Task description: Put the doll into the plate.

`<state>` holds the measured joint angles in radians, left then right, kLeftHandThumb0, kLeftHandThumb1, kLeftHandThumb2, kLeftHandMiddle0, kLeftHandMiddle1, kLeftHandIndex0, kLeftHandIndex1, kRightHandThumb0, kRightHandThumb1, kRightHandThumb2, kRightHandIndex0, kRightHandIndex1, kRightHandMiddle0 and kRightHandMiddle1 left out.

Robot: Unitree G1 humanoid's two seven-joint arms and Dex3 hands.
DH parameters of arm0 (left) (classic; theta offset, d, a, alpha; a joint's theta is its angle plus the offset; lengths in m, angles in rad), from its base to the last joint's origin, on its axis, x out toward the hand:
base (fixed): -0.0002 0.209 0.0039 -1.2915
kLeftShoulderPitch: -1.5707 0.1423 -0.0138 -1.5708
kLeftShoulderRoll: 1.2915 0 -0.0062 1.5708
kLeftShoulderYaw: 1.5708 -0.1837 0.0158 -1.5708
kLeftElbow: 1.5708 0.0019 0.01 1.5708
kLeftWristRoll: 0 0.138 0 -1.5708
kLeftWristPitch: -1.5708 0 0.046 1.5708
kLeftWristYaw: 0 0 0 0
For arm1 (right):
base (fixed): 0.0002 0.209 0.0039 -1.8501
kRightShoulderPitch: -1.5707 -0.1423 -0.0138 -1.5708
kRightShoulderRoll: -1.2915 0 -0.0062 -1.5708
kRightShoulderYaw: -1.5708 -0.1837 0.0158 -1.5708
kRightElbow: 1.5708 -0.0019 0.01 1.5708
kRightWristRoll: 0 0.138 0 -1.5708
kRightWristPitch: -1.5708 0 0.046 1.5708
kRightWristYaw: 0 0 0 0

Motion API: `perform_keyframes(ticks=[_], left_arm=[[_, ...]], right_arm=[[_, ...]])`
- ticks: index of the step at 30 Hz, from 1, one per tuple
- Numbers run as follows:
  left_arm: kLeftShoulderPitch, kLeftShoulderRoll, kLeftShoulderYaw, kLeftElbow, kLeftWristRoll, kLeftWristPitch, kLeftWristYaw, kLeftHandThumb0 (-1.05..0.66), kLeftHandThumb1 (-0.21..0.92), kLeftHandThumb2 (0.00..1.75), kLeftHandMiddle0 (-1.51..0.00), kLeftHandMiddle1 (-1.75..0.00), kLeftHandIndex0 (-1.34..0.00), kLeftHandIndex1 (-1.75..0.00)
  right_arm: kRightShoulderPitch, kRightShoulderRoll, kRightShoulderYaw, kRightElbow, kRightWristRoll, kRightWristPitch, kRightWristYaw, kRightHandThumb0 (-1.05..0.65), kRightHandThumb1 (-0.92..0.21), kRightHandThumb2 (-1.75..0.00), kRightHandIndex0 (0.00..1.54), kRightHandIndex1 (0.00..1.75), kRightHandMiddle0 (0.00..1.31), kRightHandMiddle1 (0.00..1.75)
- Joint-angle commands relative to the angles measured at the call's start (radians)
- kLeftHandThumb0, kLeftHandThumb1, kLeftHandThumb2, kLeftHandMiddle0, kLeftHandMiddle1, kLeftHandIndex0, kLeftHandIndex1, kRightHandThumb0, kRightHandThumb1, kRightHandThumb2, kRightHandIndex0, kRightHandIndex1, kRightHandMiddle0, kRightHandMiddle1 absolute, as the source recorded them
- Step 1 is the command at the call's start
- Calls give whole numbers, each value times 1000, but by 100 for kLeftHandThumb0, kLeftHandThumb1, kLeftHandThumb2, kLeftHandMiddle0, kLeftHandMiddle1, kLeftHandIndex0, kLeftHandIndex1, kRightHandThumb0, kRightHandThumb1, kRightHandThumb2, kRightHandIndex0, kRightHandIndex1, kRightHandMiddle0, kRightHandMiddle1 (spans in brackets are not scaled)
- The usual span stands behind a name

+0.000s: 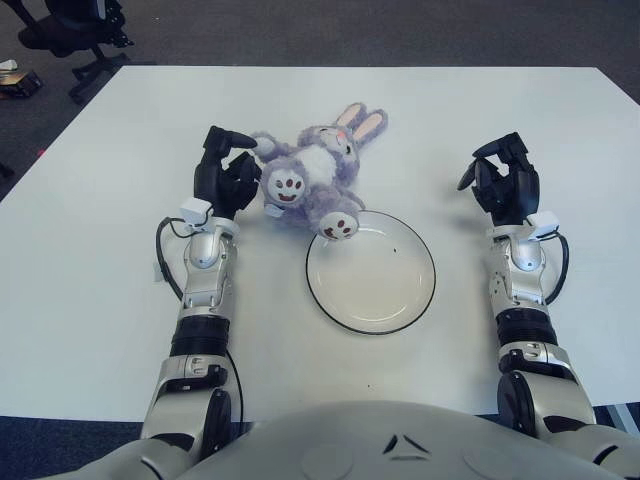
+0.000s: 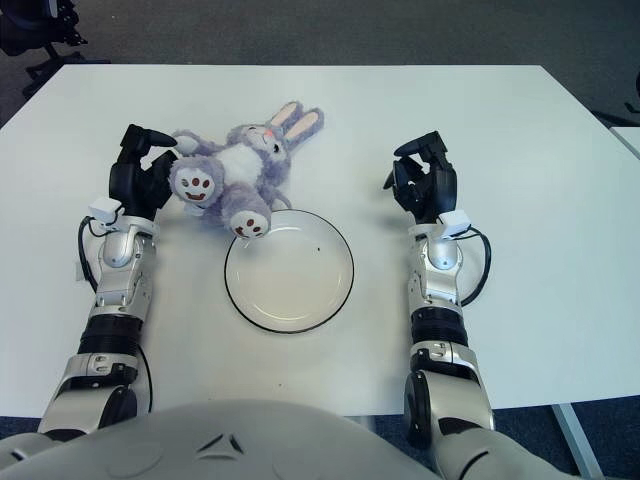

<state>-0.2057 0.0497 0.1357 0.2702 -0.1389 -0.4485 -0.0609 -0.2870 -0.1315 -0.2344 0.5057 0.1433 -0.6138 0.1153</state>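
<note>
- Fuzzy stuff first: we've got a soft purple-grey plush bunny doll (image 1: 315, 170) with a white belly, long ears lined in pink and pale round paw pads with dark red-brown toe prints.
- It lies on its back on the flat white tabletop (image 1: 100, 180), ears pointing to the far right and feet toward us. One foot hangs over the far-left rim of the plate, so the doll isn't in it, just touching the edge.
- Our shallow round white plate with a thin black rim (image 1: 371, 272) looks smooth and glossy, with one tiny dark speck on the far side.
- Our left hand (image 1: 226, 176), black with chunky fingers on a silver forearm, sits right against the doll's left side. Its fingers curl toward the plush, but we can't tell whether they actually grip it.
- Our right hand (image 1: 505, 182) shows well to the right of the plate, fingers loosely curled and holding nothing.
</note>
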Motion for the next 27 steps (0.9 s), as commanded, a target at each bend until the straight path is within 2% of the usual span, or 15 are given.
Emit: perform_keyframes(ticks=[1, 17, 27], left_arm=[[158, -35, -4, 77, 5, 2, -1, -35, 92, 45, -86, -175, -27, -168], [161, -36, -2, 70, -1, 0, -6, -35, 92, 45, -86, -175, -27, -168], [159, -48, 6, 75, -61, -28, -57, -35, 92, 45, -86, -175, -27, -168]], right_arm=[[160, 48, 3, 74, 0, 15, -10, -35, -92, -41, 88, 173, 32, 163], [157, 45, 4, 79, -3, 20, -10, -35, -92, -41, 89, 173, 32, 163], [154, 42, 3, 87, -5, 21, -11, -35, -92, -41, 90, 174, 32, 163]])
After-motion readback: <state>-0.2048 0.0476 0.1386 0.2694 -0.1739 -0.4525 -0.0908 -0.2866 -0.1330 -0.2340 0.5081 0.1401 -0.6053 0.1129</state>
